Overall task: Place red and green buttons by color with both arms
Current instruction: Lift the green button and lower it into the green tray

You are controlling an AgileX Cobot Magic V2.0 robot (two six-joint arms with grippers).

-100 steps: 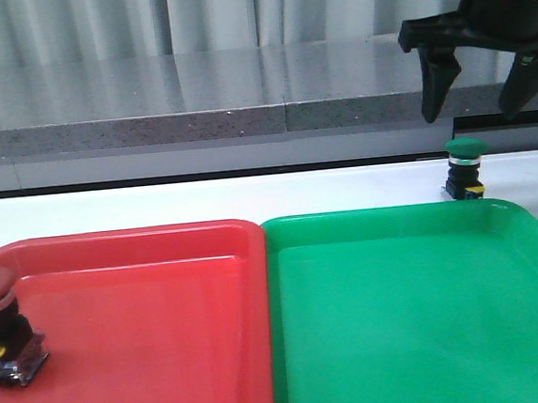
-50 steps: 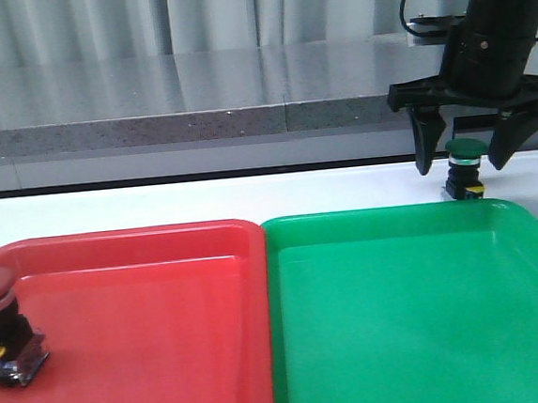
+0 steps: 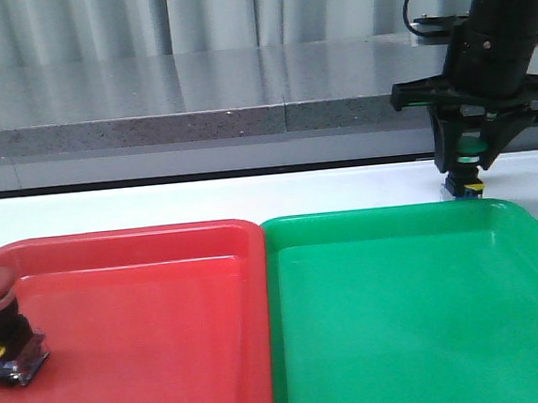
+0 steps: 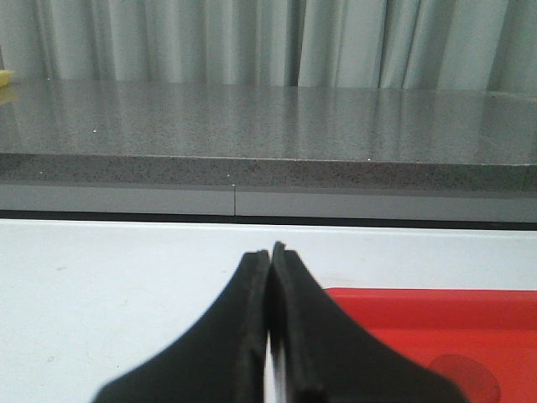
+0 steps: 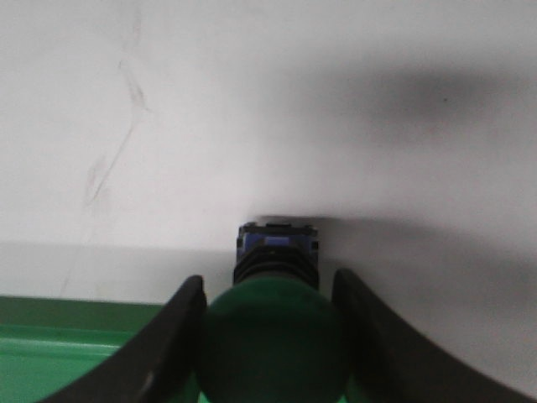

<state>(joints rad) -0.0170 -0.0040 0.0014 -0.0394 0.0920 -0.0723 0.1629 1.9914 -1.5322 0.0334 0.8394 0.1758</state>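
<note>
The right gripper (image 3: 470, 151) stands straight down over the far right corner of the white table (image 3: 203, 200), its two black fingers (image 5: 168, 336) closed in against the cap of the green button (image 3: 469, 167) — one finger on each side, touching it as far as the wrist view shows. The button itself sits upright on the table just behind the back rim of the green tray (image 3: 420, 311), not inside it; below the fingers its yellow tab and bluish base peek out (the cap is mostly visible from the front between the fingers). From the right wrist camera the round green cap (image 5: 273, 340) fills the gap between the fingers, with the dark body and blue base beyond it on bare white tabletop.

The red button (image 3: 2, 324) stands in the red tray (image 3: 150, 344), near that tray's left edge, dark red cap up, its base resting on the tray floor. The two trays lie side by side, their inner rims touching.

The left gripper (image 4: 270, 260) is out of the front view; its own camera shows the fingertips pressed together with nothing between them — held above the table with a corner of the red tray below and a grey stone ledge (image 4: 252, 126) and pale curtains (image 4: 252, 38) beyond.
</note>
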